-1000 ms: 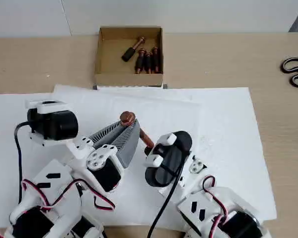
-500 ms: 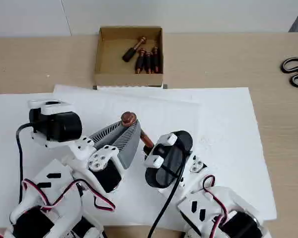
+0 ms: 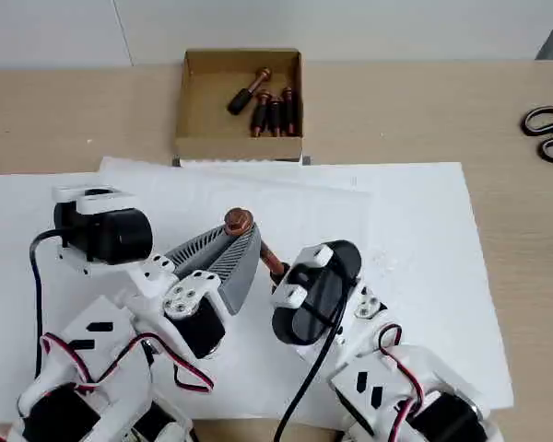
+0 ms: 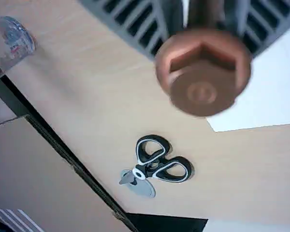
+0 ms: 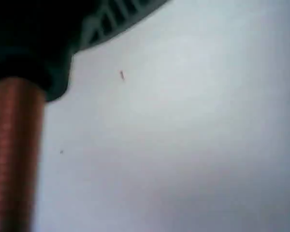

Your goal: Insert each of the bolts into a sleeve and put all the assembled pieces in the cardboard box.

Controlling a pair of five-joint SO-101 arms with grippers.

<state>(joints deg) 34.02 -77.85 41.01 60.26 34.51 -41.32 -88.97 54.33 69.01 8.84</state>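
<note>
Looking down from the high view, the left pincer is clamped tight on the bolt. Its two grey ribbed fingers come together in a wedge right under the copper hex head. The head sits just above the centre of the white paper, lifted off the sheet. From the left wrist view (a real close-up, this one) the bolt looms head-on, with the left pincer squeezing the shank just behind it.

From the head, the threaded shaft slants off toward 5 o'clock and meets the right pincer, which is tucked beneath its own black wrist camera. Whether that one is open or closed, I can't tell. The right wrist view shows the bolt as a copper threaded column coming out of a dark shape, with white paper behind.

Up at 12 o'clock on the bench sits the cardboard box, and there are four assembled pieces in it. Three lie side by side against the right wall, and one lies slantwise just at their 10 o'clock.

Out at 2 o'clock, well apart from the paper, a pair of black-handled scissors lies on the bare wood.
</note>
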